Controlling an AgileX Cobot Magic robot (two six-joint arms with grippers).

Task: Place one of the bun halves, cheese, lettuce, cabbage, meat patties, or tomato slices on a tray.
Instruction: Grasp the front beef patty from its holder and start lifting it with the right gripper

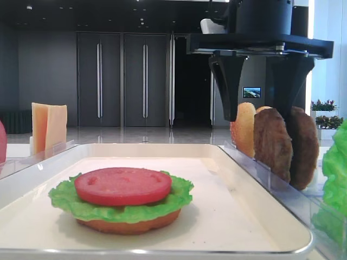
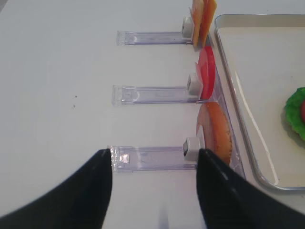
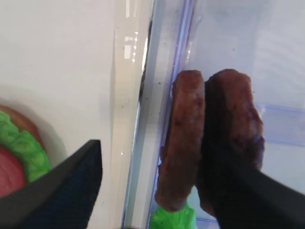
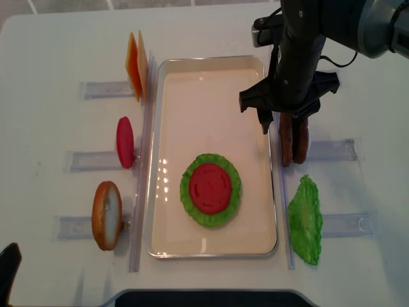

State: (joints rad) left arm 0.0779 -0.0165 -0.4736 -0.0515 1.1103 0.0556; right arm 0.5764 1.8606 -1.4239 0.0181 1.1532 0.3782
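Observation:
On the cream tray (image 4: 153, 160) lies a stack of bun half, lettuce and tomato slice (image 4: 211, 188). Two dark meat patties (image 4: 293, 144) stand on edge in a clear rack just right of the tray. My right gripper (image 4: 281, 121) hangs over them, open. In the right wrist view one finger sits between the two patties and the other hovers over the tray, so the nearer patty (image 3: 183, 138) is between the jaws with a gap on the tray side. My left gripper (image 2: 155, 153) is open over bare table, next to a bun half (image 2: 217, 131).
Left racks hold cheese slices (image 4: 134, 67), a tomato slice (image 4: 124, 142) and a bun half (image 4: 107, 214). A lettuce leaf (image 4: 305, 220) lies at the right front. Another bun half (image 1: 244, 127) stands behind the patties. The tray rim (image 3: 125, 119) runs close beside the patty rack.

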